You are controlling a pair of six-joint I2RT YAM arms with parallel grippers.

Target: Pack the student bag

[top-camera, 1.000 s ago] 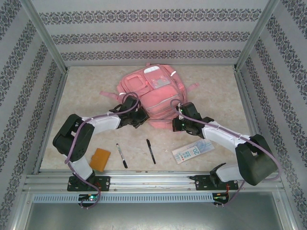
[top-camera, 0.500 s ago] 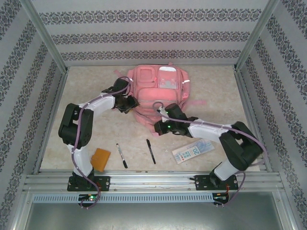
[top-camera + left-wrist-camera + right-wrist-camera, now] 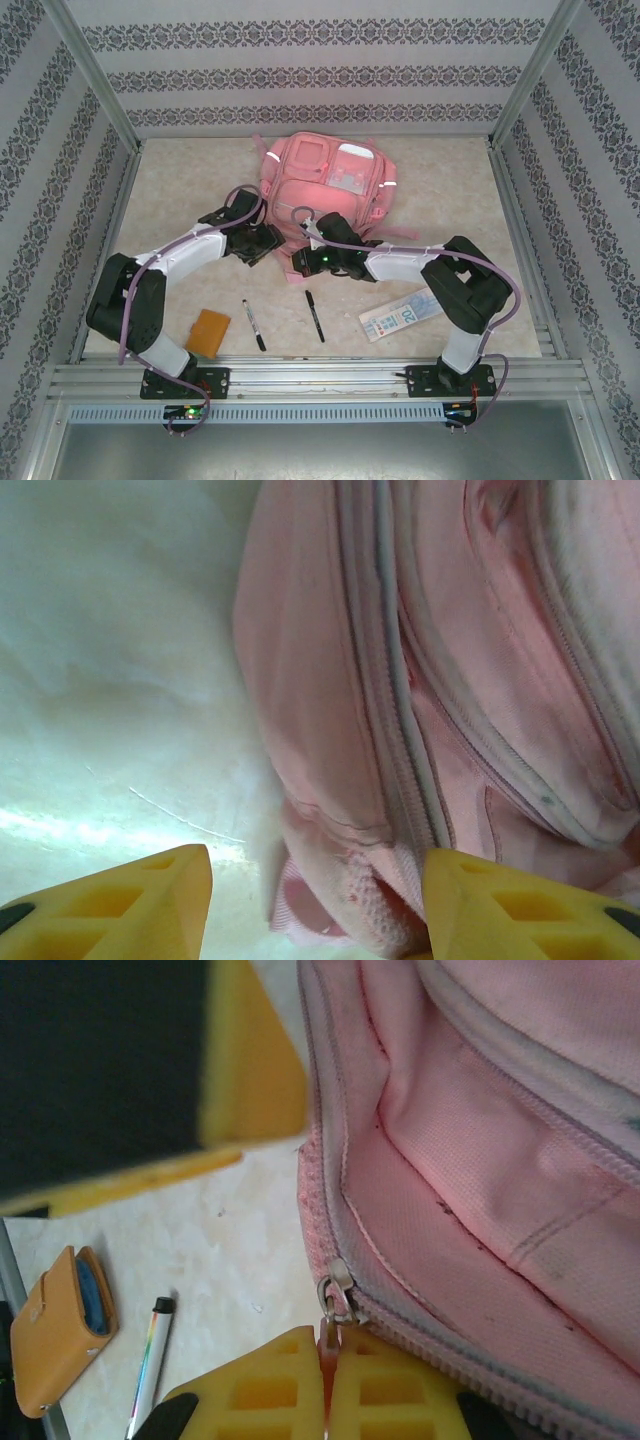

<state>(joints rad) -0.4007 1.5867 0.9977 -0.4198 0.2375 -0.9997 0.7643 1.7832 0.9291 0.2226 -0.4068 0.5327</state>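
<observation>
Two pincers at the big pink fabric backpack, upper centre: right gripper clamped on its metal zip pull, left gripper spread apart. I'd pull straight along the teeth, bracing the fabric.

Pale beige, marbled surface, walled in by patterned panels and metal rails. Carries five things. At the far middle: pink student bag, lying flat with zipped pockets upward, straps trailing onto the marbling at either side. Nearer the front edge, in a row from left to right: orange wallet, flat, with blue showing at one edge in the right wrist view; white-barrelled pen, angled; black pen, roughly parallel to the first; printed note marked 20, lying askew. All four apart from one another.
</observation>
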